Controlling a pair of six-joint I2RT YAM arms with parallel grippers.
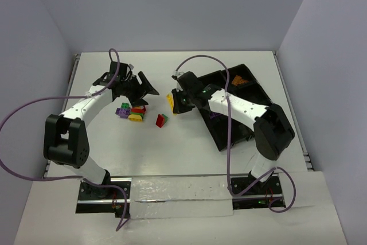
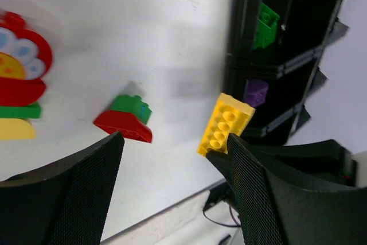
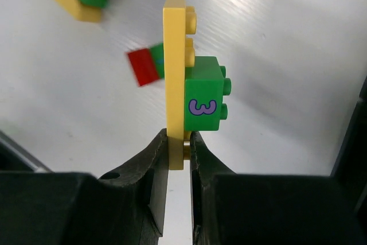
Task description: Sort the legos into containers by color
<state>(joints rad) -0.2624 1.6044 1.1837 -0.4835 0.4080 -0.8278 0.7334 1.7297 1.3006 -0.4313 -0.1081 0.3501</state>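
A flat yellow brick with a green brick stuck to its face is hanging above the middle of the table. The right tool is pinching it by its lower edge. Light, stiff and slick, the pair is probably needing a firm squeeze across the plate's flat faces, and pulling apart before sorting. The black tray is lying toward the table's right edge. The left tool is hovering, spread wide, over loose bricks nearer the left edge.

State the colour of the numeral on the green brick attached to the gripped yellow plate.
Purple, on the green brick; shows best in the right wrist view.
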